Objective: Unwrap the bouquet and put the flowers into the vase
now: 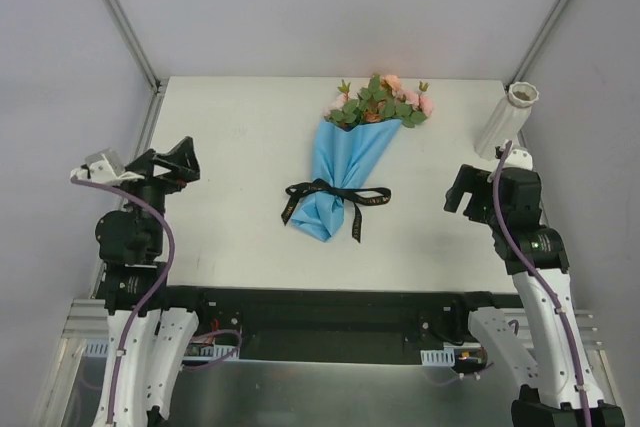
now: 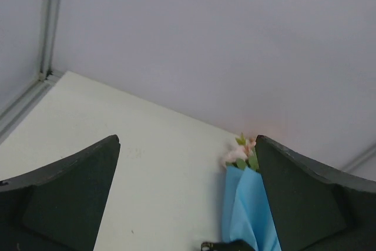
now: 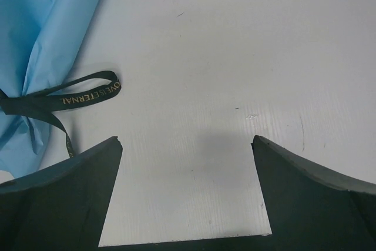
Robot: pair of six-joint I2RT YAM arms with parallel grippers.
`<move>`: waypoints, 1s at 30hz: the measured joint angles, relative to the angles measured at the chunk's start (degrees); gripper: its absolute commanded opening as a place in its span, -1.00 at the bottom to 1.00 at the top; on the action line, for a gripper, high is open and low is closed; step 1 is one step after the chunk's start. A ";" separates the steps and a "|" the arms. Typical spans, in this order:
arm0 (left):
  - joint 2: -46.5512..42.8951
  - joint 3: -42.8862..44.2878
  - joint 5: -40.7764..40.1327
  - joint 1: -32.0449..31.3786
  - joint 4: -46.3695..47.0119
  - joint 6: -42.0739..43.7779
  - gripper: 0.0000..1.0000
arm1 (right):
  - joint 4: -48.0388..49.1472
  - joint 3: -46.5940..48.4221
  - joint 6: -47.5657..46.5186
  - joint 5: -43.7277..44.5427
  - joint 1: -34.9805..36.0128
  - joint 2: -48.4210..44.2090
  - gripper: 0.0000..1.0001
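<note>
Task unstarted: bouquet (image 1: 345, 162) wrapped, black ribbon (image 1: 335, 197) tied, lying between left tool (image 2: 188, 138) and right tool (image 3: 187, 140), both spread wide, holding nothing; vase (image 1: 505, 119) beyond right tool, flowerless.

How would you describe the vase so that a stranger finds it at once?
On the table, go to the far right corner, past the right gripper. The vase is a slim whitish cylinder with a scalloped rim, unlike the blue bouquet.
</note>
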 measured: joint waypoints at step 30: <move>30.75 -3.45 47.56 -12.37 -15.54 -9.07 0.54 | 19.52 -2.71 -1.68 -19.15 25.05 32.81 0.35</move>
